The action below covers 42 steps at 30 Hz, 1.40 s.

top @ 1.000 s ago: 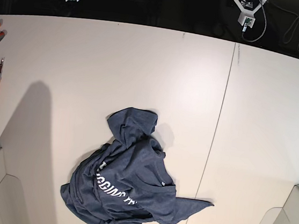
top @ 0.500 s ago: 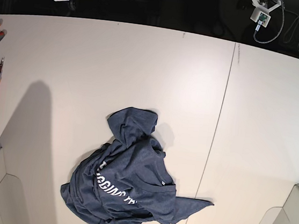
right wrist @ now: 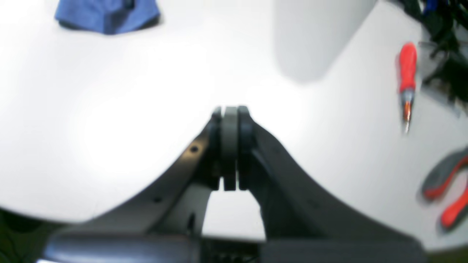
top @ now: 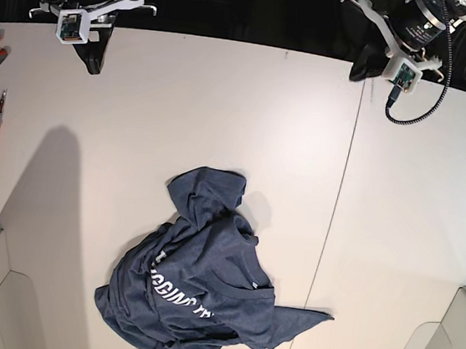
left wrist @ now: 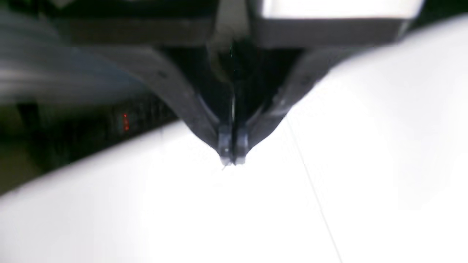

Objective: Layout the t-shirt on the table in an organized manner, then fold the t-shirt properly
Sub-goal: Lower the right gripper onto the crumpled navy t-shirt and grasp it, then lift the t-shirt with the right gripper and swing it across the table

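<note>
Arms: both have come forward over the far edge of the table (top: 398,202) since a second ago; before, only their tips showed.
Left gripper (left wrist: 232,159): dark tapered fingers pressed together, holding nothing, above bare white top near the thin seam.
Right gripper (right wrist: 229,113): fingers closed together, empty.
T-shirt (top: 199,284): unmoved, a crumpled heathered navy heap at the near middle, soft folds, white block lettering partly showing, one sleeve pointing toward the seam.
Screwdriver (right wrist: 406,78): red handle, beside red-and-grey pliers (right wrist: 444,190).
</note>
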### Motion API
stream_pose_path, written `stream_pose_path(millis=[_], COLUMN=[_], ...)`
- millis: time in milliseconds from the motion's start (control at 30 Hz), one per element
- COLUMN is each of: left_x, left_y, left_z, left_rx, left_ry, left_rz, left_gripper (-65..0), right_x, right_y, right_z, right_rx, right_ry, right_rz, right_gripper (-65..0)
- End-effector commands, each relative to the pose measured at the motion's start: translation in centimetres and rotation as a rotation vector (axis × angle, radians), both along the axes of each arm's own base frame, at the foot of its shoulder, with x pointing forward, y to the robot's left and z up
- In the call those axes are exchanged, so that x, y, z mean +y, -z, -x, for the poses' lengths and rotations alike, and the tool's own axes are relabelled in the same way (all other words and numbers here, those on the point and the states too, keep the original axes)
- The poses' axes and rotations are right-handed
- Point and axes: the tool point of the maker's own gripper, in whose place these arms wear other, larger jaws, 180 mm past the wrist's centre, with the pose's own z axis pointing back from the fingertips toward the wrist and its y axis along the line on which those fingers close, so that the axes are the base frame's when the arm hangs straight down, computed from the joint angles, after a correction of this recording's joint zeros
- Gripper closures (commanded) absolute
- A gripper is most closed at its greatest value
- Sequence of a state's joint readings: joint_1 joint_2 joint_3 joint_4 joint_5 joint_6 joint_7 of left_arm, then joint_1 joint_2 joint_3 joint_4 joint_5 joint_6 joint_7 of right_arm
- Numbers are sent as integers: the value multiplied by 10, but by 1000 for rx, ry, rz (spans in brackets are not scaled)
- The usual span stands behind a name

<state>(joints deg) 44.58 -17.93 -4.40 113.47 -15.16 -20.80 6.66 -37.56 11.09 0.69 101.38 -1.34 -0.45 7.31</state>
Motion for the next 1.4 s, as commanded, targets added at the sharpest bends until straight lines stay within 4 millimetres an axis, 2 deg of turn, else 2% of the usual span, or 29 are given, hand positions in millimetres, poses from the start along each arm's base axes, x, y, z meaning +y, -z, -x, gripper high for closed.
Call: stream_pose_path(millis=[0,67,133,200,333,367,433,467,500,600,767,867,1033,1167,1267,1367], left_x=[-2,-3,1,6,13,15,16,20,26,42,45,45,45,45,45,45], left_y=[-23,-38,-35,-28,-30,-31,-33,-34,-35,-38,-35,-35,-35,-35,-35,-35], left_z=[-15,-32,-43,-54,-79,-83,-87,-89,-91,-95,-94,-94,-94,-94,-94,-94], left_rx=[-107,-190,-180,-143,-136,-139,-150,-159,-164,-177,-162,-159,-160,-160,-160,-160], left_ry=[0,-3,-9,-19,-30,-29,-27,-47,-84,-176,-179,-179,-180,-180,-182,-182], left_rz=[32,44,-6,-53,-121,-138,-166,-175,-180,-198,-224,-224,-224,-224,-221,-222], left_gripper=[0,0,0,0,0,-65,-248,-307,-329,-331,-331,-331,-331,-331,-331,-331], right_x=[-1,-2,-2,1,16,22,42,54,66,101,157,179,196,210,209,203], right_y=[-11,-14,-20,-28,-36,-35,-28,-23,-20,-9,15,18,-5,-16,-5,16], right_z=[-12,-27,-39,-53,-78,-83,-91,-95,-99,-115,-153,-181,-224,-248,-255,-253], right_rx=[-45,-58,-86,-121,-148,-143,-101,-82,-70,-59,-30,-47,-104,-119,-75,-19], right_ry=[-8,-7,-6,-13,-40,-54,-118,-152,-180,-234,-326,-337,-293,-296,-306,-311], right_rz=[17,31,31,26,8,2,4,5,1,-31,2,77,187,190,191,220], right_gripper=[0,-124,-246,-295,-295,-295,-311,-327,-345,-357,-358,-358,-358,-358,-358,-358])
